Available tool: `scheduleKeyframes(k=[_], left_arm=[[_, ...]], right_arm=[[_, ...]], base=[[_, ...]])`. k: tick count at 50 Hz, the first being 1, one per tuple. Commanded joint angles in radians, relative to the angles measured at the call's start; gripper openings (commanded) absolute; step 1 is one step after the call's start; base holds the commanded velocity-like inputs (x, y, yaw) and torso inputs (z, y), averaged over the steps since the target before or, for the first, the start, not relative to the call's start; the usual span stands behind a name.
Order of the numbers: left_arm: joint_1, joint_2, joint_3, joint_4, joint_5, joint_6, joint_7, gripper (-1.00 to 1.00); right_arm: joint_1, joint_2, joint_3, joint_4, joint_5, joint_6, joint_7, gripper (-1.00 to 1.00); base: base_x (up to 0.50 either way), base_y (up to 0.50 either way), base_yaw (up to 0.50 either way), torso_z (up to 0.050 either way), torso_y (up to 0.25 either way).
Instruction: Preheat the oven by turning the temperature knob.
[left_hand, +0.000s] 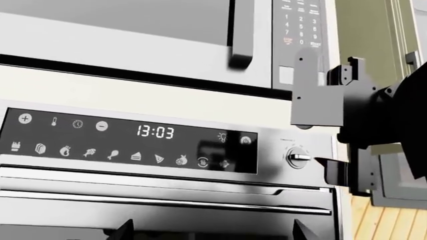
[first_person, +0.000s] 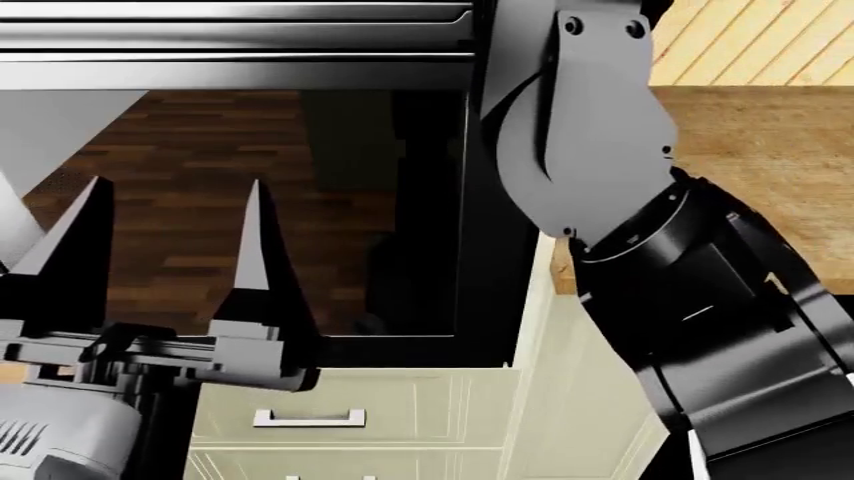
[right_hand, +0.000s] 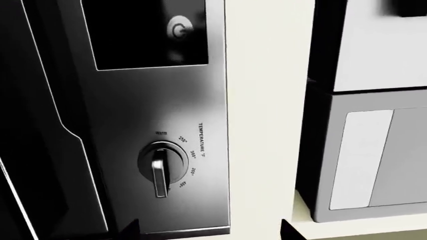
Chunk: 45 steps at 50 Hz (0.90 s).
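My right gripper (left_hand: 327, 145) is sitting open just beside the knob (left_hand: 297, 157) on the oven (left_hand: 167, 200) panel's end, jaws not yet straddling it; left gripper (first_person: 167, 250) is hanging open farther back.

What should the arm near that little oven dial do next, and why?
Probably ease the right gripper straight in until its fingers straddle the temperature knob, then close. The left wrist view shows the jaws open beside the knob, not touching it, so the oven cannot be set yet.
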<state>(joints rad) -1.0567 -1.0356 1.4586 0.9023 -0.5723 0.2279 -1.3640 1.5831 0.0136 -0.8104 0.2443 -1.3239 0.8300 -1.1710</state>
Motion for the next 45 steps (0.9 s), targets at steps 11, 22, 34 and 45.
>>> scheduleKeyframes(k=[11,22,34,45], left_arm=[[0.018,0.015,-0.002,-0.036,-0.006,0.004,0.016,1.00],[0.028,0.023,-0.004,-0.061,-0.010,0.011,0.026,1.00],[0.038,0.033,-0.005,-0.087,-0.016,0.013,0.037,1.00],[0.043,0.037,-0.006,-0.079,-0.011,0.000,0.037,1.00]], right_arm=[[-0.002,0.015,-0.047,0.028,0.131,0.014,0.092,1.00],[-0.012,0.007,-0.054,0.060,0.181,0.015,0.148,1.00],[-0.021,0.005,-0.069,0.088,0.238,0.017,0.204,1.00],[-0.029,0.032,-0.080,0.071,0.245,0.040,0.212,1.00]], base=[[0.00,0.00,0.00,0.000,0.000],[0.00,0.00,0.00,0.000,0.000],[0.00,0.00,0.00,0.000,0.000],[0.00,0.00,0.00,0.000,0.000]])
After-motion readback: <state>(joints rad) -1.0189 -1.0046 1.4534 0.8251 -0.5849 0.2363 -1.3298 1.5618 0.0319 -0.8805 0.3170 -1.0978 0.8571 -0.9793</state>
